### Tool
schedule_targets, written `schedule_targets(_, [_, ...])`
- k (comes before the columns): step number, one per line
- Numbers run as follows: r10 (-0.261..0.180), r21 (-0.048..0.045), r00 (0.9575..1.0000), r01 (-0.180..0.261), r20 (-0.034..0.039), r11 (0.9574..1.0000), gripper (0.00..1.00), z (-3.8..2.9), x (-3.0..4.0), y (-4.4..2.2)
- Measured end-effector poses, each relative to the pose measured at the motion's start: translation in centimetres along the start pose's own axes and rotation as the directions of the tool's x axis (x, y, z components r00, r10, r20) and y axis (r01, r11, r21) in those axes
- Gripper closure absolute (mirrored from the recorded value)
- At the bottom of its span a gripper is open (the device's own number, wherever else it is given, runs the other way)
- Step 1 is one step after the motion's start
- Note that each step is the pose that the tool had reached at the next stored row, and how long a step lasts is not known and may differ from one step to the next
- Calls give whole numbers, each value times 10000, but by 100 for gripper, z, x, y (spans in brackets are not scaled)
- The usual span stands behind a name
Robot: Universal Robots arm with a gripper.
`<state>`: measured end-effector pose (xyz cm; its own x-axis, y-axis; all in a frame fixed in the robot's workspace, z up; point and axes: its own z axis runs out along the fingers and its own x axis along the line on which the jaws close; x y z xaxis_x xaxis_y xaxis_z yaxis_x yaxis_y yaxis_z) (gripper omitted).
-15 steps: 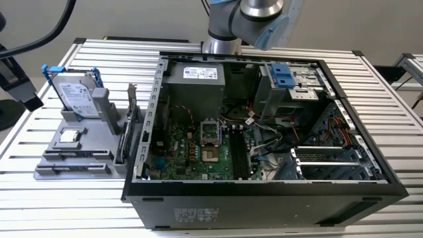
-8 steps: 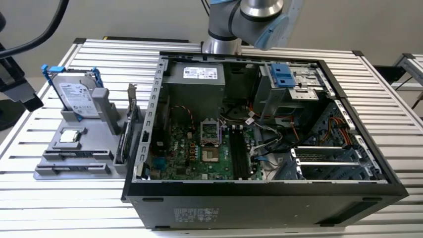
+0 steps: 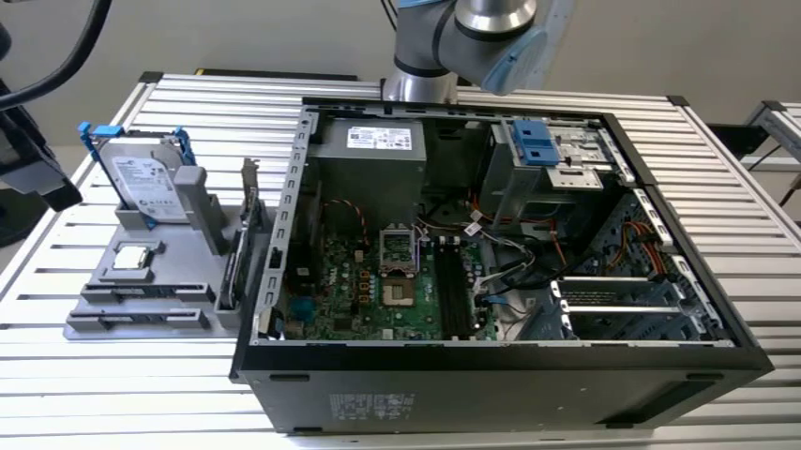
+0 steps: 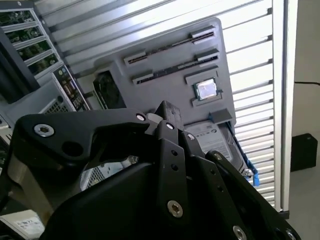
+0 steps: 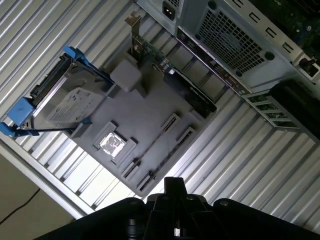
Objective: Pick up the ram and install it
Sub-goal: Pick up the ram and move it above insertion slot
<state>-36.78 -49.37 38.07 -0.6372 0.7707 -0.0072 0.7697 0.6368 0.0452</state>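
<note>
A grey holder tray (image 3: pixel 188 281) lies on the slatted table at the exterior view's left, beside the open computer case (image 3: pixel 501 366). Two long slots cross the tray's front part, and a thin dark strip, seemingly the ram (image 5: pixel 159 140) seen edge-on, runs along them; the same strip (image 4: pixel 172 46) shows in the second wrist view. My gripper (image 5: pixel 173 187) hangs high above the tray with nothing visible in it, its dark body (image 4: pixel 167 112) filling the foreground. Black memory slots (image 3: pixel 453 291) lie on the motherboard (image 3: pixel 363 281) inside the case.
On the tray stand a hard drive in a blue frame (image 3: pixel 144 178), a square silver CPU chip (image 3: pixel 134 257) and an upright expansion card (image 3: pixel 250 234). The arm (image 3: pixel 482 37) rises behind the case. Cables and a drive cage (image 3: pixel 620 300) crowd the case's right half.
</note>
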Motion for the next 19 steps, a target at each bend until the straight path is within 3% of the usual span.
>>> schedule_targets(9, [959,6,9954,-959,44,9954,100,0,0,0])
schedule_targets(19, [2001,7,9797,-2002,92,9798,100,-1,0,0])
